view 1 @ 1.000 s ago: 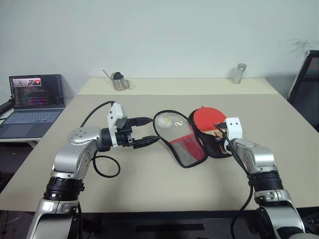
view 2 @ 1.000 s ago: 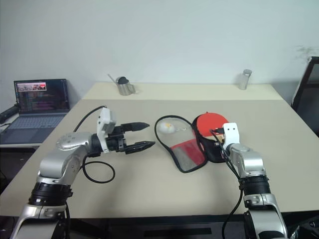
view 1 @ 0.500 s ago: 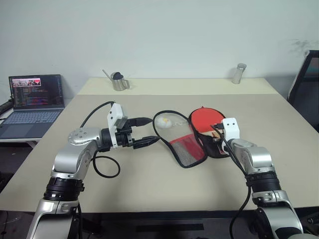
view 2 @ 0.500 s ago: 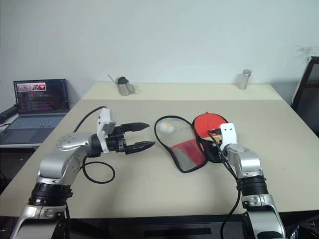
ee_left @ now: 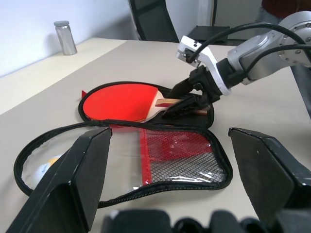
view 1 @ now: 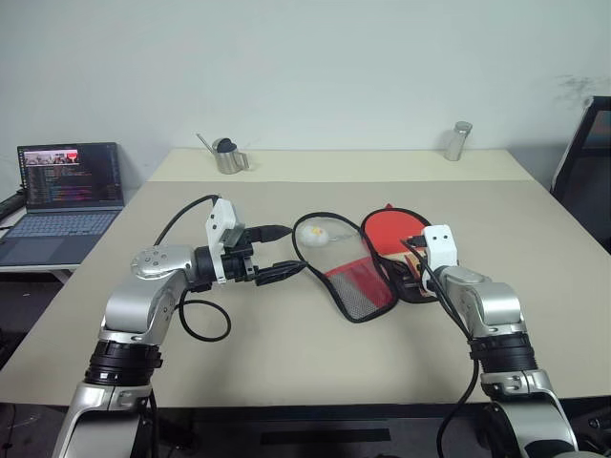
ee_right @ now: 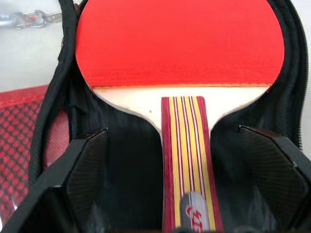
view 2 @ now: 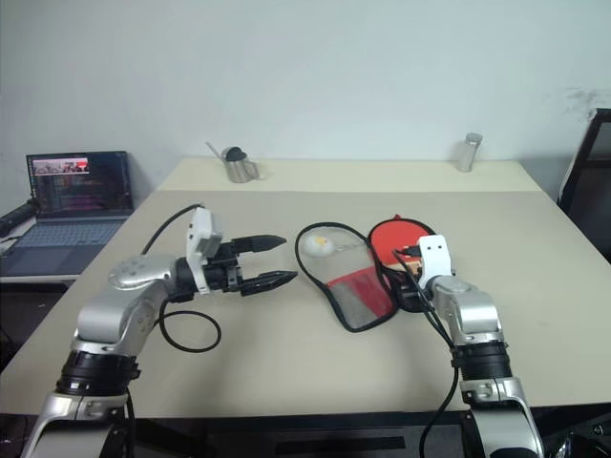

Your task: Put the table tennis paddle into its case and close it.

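The table tennis paddle [ee_right: 180, 43] lies red face up inside the right half of the unzipped case [view 1: 358, 286], its striped wooden handle pointing at me. My right gripper [ee_right: 171, 130] is open, one finger on each side of the handle and neither touching it. The case's mesh and clear flap is spread out to the left on the table. Left of the case, my left gripper [view 1: 291, 250] hovers open above the table, pointing at the flap and holding nothing.
A small white ball [view 1: 312, 232] sits in the far end of the case's clear flap. At the table's back stand a metal cup [view 1: 227, 156] and a metal cylinder [view 1: 458, 141]. A laptop [view 1: 72, 191] is off to the left, a black chair [view 1: 592, 162] to the right.
My right gripper has opened and let go of the paddle's handle; the paddle stays in the case. The left arm has not moved.
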